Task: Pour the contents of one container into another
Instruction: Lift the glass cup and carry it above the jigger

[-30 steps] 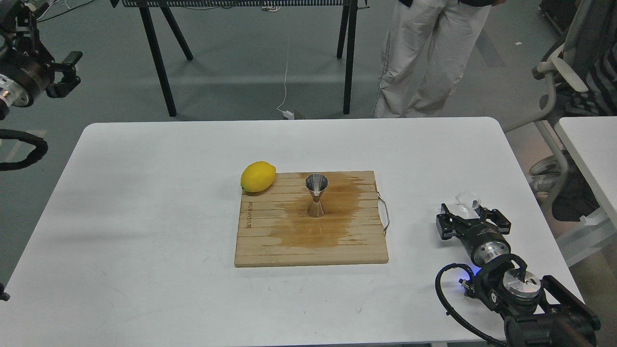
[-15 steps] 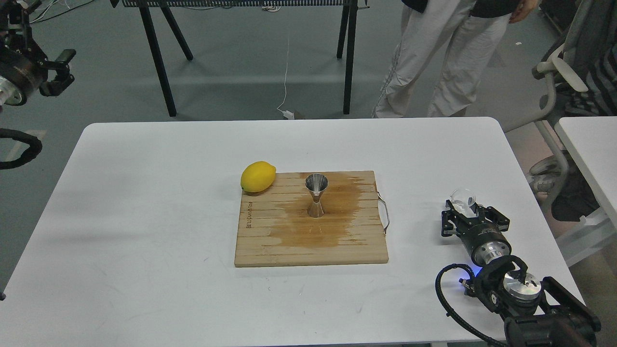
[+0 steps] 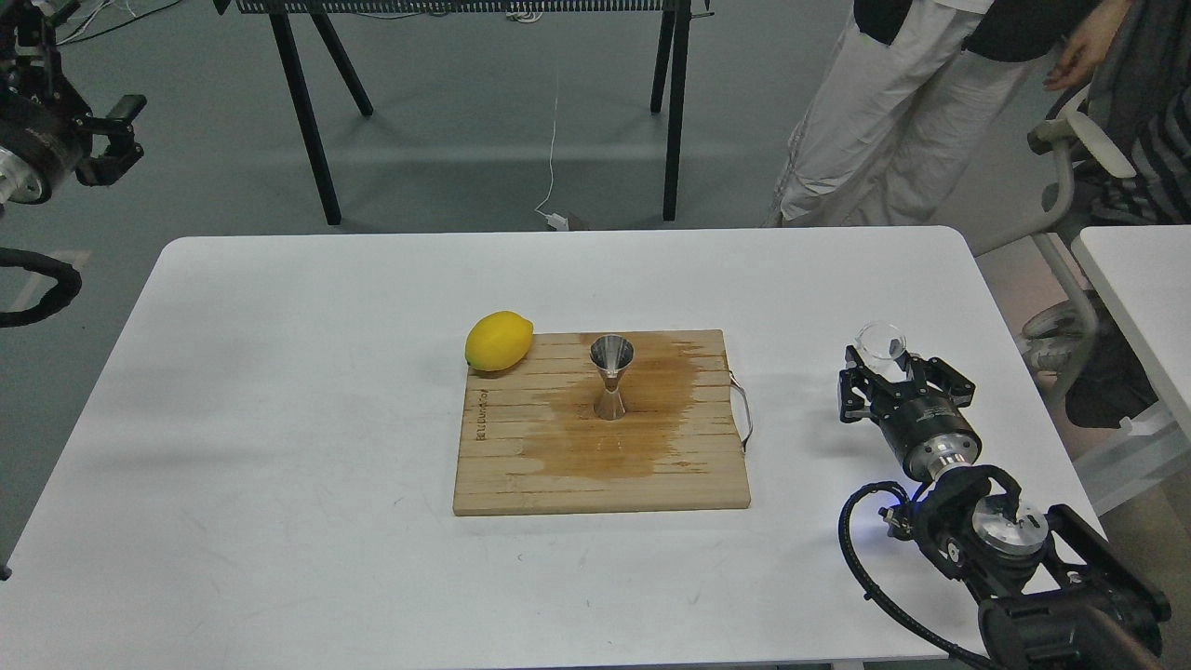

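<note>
The clear glass cup (image 3: 881,340) is held off the table at the right side, and my right gripper (image 3: 890,370) is shut on its lower part. The steel hourglass jigger (image 3: 611,377) stands upright in the middle of the wooden cutting board (image 3: 521,475), well to the left of the cup. A dark wet stain spreads over the board around the jigger. My left gripper (image 3: 113,140) hangs open and empty in the air, high at the far left, beyond the table's corner.
A yellow lemon (image 3: 499,341) rests at the board's back left corner. The board has a metal handle (image 3: 742,415) on its right side. A person (image 3: 893,102) stands behind the table's far right, beside a chair (image 3: 1084,140). A second white table (image 3: 1140,288) lies to the right.
My right gripper has risen and shifted slightly left and away from me with the glass cup in it. The left gripper barely moved. The person stepped right.
</note>
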You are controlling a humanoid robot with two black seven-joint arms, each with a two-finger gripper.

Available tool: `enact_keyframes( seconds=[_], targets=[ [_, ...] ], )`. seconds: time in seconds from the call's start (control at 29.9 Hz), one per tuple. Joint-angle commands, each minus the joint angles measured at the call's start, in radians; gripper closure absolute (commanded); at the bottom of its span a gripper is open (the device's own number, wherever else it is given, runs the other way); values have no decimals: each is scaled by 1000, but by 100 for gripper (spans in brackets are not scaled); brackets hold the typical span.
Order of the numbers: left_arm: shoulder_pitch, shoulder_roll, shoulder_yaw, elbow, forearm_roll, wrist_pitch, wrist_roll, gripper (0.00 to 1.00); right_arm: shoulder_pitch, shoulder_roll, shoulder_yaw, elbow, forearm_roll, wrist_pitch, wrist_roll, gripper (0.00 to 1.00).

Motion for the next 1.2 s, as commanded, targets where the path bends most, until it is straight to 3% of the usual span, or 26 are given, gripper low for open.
enact_keyframes(
  seconds=[0.0,0.37,0.64,1.17],
  targets=[
    [-3,-1,0,0,0,0,-1,1,7,-51,-46,106,-32,-62,0,80],
    [-9,1,-2,0,-3,0,-1,1,134,-212,-190,413,-125,-271,-25,80],
    [-17,2,-3,0,-3,0,-1,1,286,-212,-359,412,-131,-301,-36,80],
    [-34,16,-2,0,-3,0,0,1,358,-172,-503,418,-191,-343,-62,80]
  ],
)
